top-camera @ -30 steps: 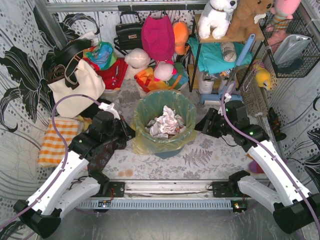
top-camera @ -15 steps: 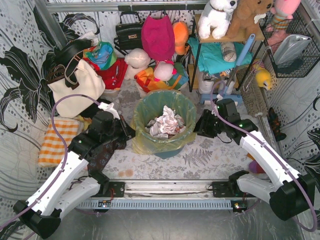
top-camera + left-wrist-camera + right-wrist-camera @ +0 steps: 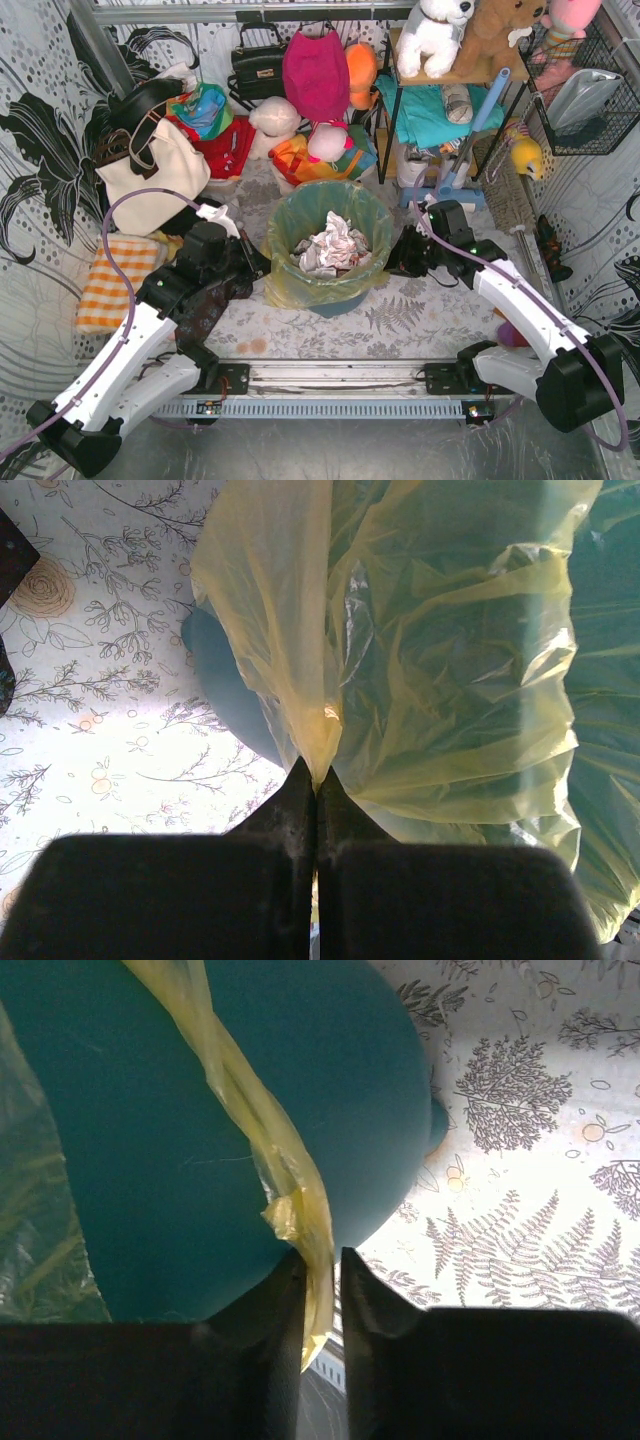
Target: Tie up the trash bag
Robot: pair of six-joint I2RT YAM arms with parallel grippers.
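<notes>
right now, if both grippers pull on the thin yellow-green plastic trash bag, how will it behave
Likely floppy: the thin yellow-green plastic trash bag bunches in loose folds at the left gripper. Probably light, showing only crumpled white paper. It may slip or stretch where the right gripper pinches a twisted strand.

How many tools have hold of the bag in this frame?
2. The left tool pinches a fold of the bag at its left side; the right tool clamps a twisted strand at its right side.
</notes>
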